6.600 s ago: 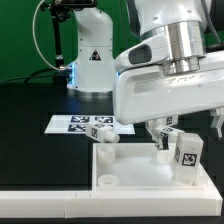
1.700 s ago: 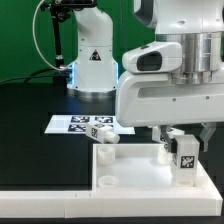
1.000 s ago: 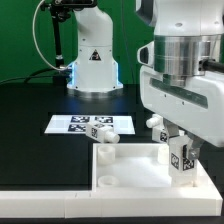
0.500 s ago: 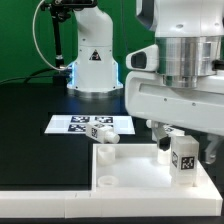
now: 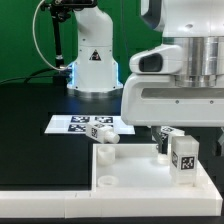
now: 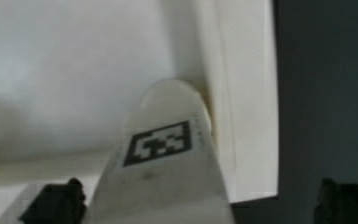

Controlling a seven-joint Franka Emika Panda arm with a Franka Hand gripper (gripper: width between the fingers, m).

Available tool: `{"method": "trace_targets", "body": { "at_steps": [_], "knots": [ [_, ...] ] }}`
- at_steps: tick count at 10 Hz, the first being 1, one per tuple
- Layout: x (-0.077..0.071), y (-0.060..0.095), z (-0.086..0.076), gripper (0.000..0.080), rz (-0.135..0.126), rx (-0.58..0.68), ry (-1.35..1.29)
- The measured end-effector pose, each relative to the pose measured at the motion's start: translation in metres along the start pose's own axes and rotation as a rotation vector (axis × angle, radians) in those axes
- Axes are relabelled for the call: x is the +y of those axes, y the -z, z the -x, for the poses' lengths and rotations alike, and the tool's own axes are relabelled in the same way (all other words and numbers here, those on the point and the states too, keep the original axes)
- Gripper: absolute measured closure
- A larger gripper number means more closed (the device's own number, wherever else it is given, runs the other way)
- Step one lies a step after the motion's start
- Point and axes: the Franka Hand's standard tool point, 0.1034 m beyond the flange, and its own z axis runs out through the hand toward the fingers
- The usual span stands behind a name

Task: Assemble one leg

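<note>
Progress looks late: the stubby white plastic leg with its square tag sticker [image 5: 184, 157] stands upright at the large white square rimmed panel's [image 5: 120, 170] corner on the exterior view's right, probably seated or being screwed in. Gripper [image 6: 190, 205] fingers straddle the leg; whether they pinch it I cannot tell. Another white tagged leg [image 5: 104, 135] lies near the marker board [image 5: 72, 124].

No readable words, brands or numbers anywhere.

Signs only:
- Black triangular warning sign on the white robot base [image 5: 92, 58], well behind the jaws.
- Black-and-white square tags on the marker board [image 5: 78, 124], on the loose leg [image 5: 103, 134] beside it, and on the upright leg [image 5: 184, 157] right at the jaws.
- Wrist view: one square tag on that leg [image 6: 156, 142], pattern blurred.
</note>
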Motion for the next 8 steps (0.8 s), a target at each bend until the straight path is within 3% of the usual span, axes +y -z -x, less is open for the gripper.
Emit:
{"method": "trace_targets", "body": {
  "at_steps": [1,2,4,5,6,8],
  "knots": [
    [0.0033,-0.0006,-0.0002,0.015,0.0,-0.001,0.143],
    [0.0033,-0.0006,-0.0002,0.015,-0.001,-0.001,0.086],
    [0.0036,-0.0008,-0.0002,0.0414,0.0,-0.001,0.071],
    [0.0036,-0.0009,-0.0001,0.0414,-0.001,-0.002,-0.002],
    [0.0042,-0.0009,-0.0004,0.0514,0.0,0.0,-0.101],
    [0.005,-0.0016,0.0017,0.0514,0.019,-0.002,-0.447]
  ]
}}
